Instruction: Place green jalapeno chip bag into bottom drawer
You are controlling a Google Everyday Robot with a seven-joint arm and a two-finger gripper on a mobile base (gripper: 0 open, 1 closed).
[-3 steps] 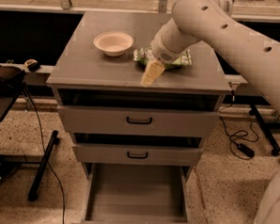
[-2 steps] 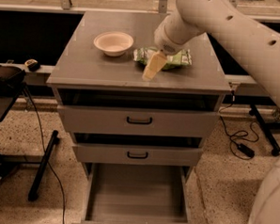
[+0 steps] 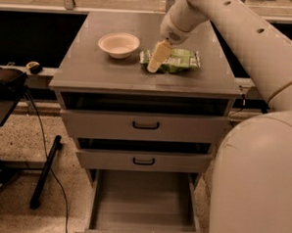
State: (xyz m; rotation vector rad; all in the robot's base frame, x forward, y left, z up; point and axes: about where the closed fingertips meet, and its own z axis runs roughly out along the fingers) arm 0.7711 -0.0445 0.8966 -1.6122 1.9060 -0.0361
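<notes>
The green jalapeno chip bag [image 3: 177,61] lies flat on the grey cabinet top [image 3: 104,69], right of a white bowl [image 3: 119,43]. My gripper [image 3: 157,58] hangs over the bag's left end, its cream fingers pointing down and left at the cabinet top. The bottom drawer [image 3: 144,201] is pulled out below, a wide grey tray with nothing in it. The white arm [image 3: 248,40] reaches in from the right.
Two shallower grey drawers with black handles [image 3: 145,125] sit closed above the bottom drawer. A dark stand [image 3: 5,89] with cables is at the left. The arm's large white base [image 3: 257,188] fills the lower right.
The gripper has moved up and back along the cabinet top, from near its front edge to the bag's left end. The bag has not moved.
</notes>
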